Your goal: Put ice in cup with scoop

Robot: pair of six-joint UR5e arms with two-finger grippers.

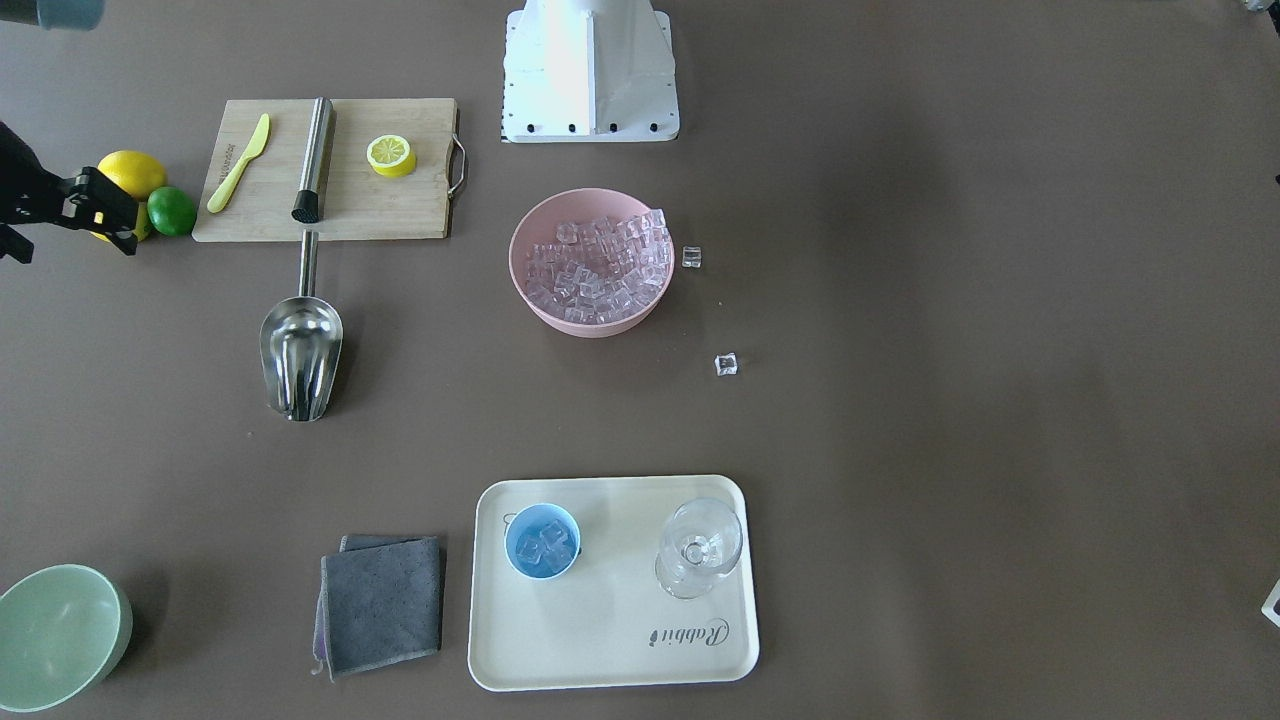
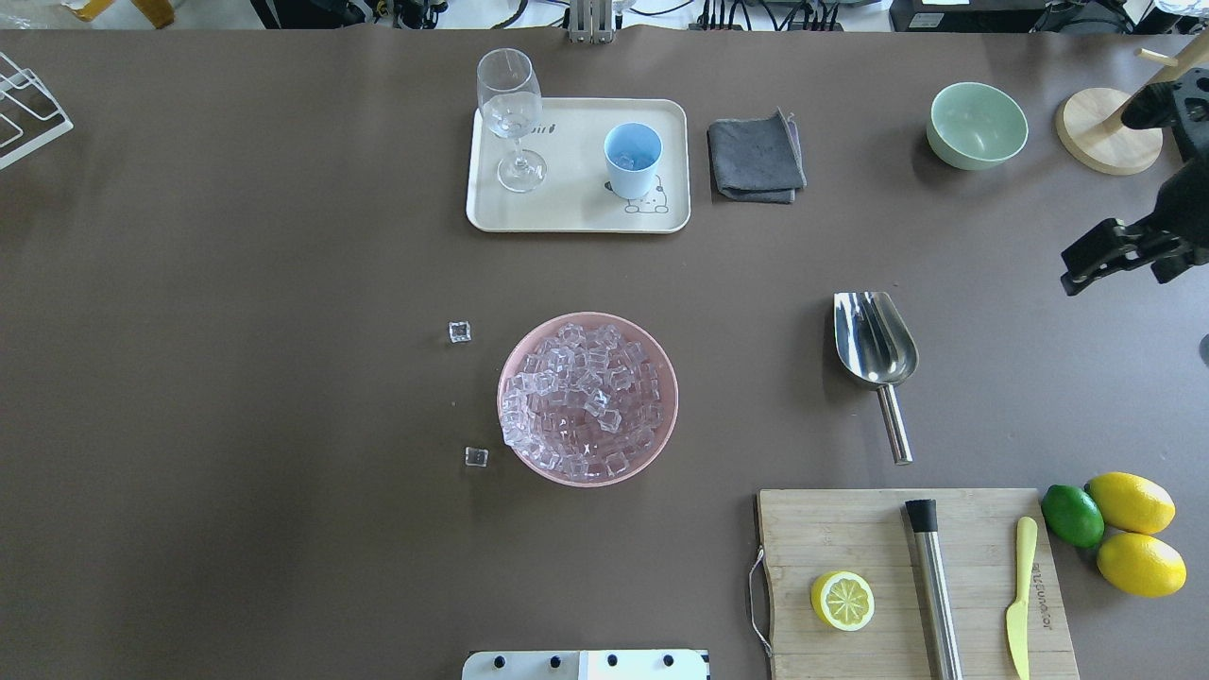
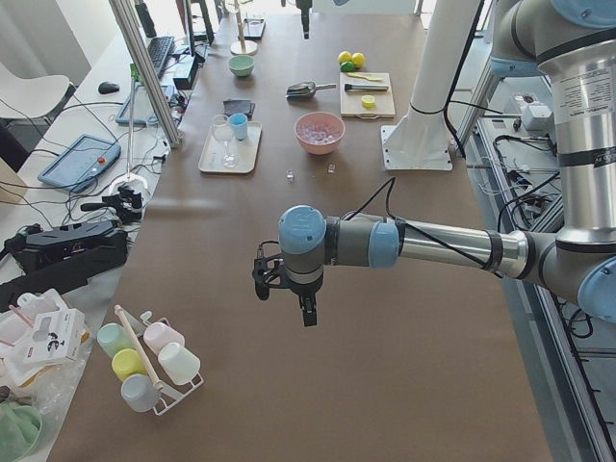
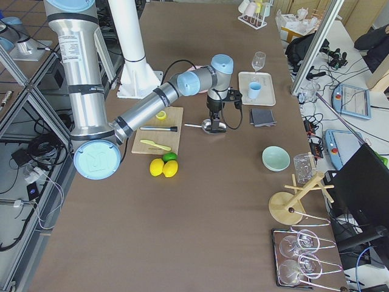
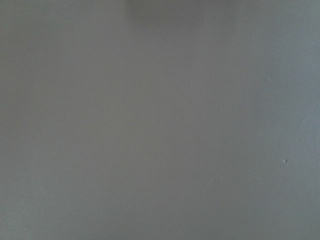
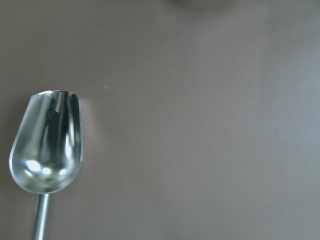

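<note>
Overhead exterior view: the pink bowl [image 2: 672, 397] near the table's middle is heaped with ice [image 2: 581, 397]. Two stray cubes [image 2: 459, 331] [image 2: 476, 457] lie on the table on its left, the nearer one just beside the rim. Farther out, a cream tray [image 2: 576, 203] carries the light-blue cup [image 2: 633, 175] and an upright wine glass [image 2: 511, 113], well apart from each other. A few clear cubes sit in the bottom of the cup; how many is hard to make out. A pale-green bowl [image 2: 978, 123] stands off to the right, with a folded grey cloth [image 2: 756, 156] between it and the tray.

The scoop [image 2: 878, 345] lies flat on the table right of the pink bowl. Its trough points toward the tray side and its handle toward the cutting board [image 2: 850, 529]. On the board are a lemon half [image 2: 842, 600], a steel cylinder with a black tip [image 2: 935, 586] and a yellow knife [image 2: 1020, 595], the last two cut off by the frame's lower edge. A lime [image 2: 1072, 516] and two lemons [image 2: 1131, 501] sit just beside the board.

The right gripper [image 2: 1069, 272] hangs above the table to the right of the scoop, holding nothing, its fingers seemingly spread. Its wrist view shows the trough and cuts off the handle. The left gripper [image 3: 285, 300] hovers far from everything, seen only from the side, so its jaws cannot be judged. Its wrist view shows only tabletop.
</note>
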